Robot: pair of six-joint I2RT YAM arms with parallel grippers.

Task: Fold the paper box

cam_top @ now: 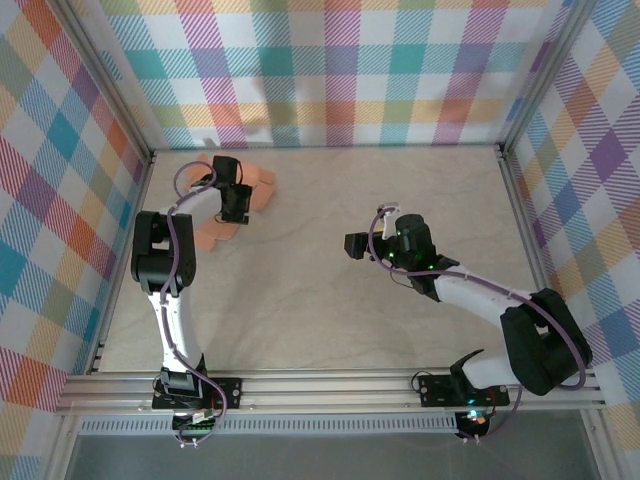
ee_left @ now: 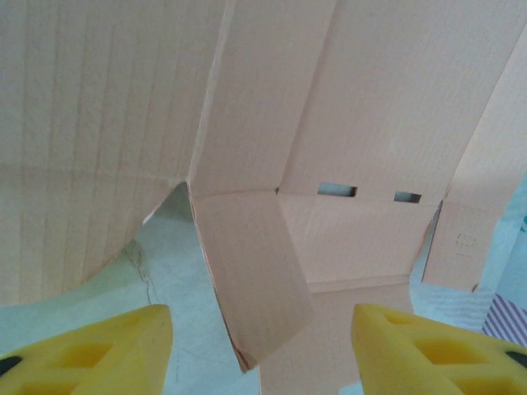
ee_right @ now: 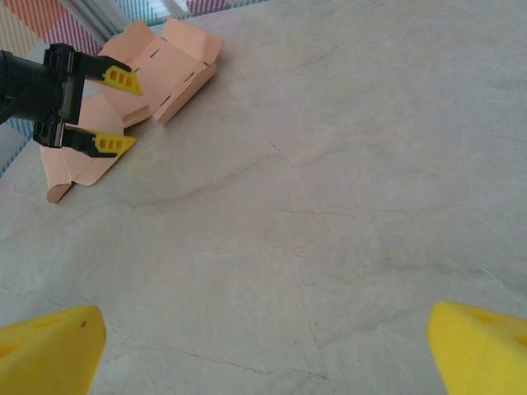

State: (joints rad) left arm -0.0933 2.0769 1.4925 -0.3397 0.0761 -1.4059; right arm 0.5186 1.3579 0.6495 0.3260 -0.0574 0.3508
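The paper box [cam_top: 262,184] is a salmon-orange die-cut sheet, partly folded, lying at the far left of the table near the back wall. My left gripper [cam_top: 237,206] hovers right over it. In the left wrist view the paper box [ee_left: 370,123] is close up, and one narrow flap [ee_left: 255,280] hangs down between the yellow fingers [ee_left: 99,354]. The left gripper [ee_left: 262,354] is open, with a gap on both sides of the flap. My right gripper [cam_top: 355,245] stands open over bare table, well right of the box. From the right wrist, the paper box [ee_right: 177,62] and left gripper [ee_right: 134,115] show far off.
The marble-patterned table [cam_top: 330,300] is ringed by aluminium rails [cam_top: 330,388] and plaid walls [cam_top: 330,70]. The box lies close to the left rail [cam_top: 125,250] and the back wall. Wide bare surface lies between the two arms.
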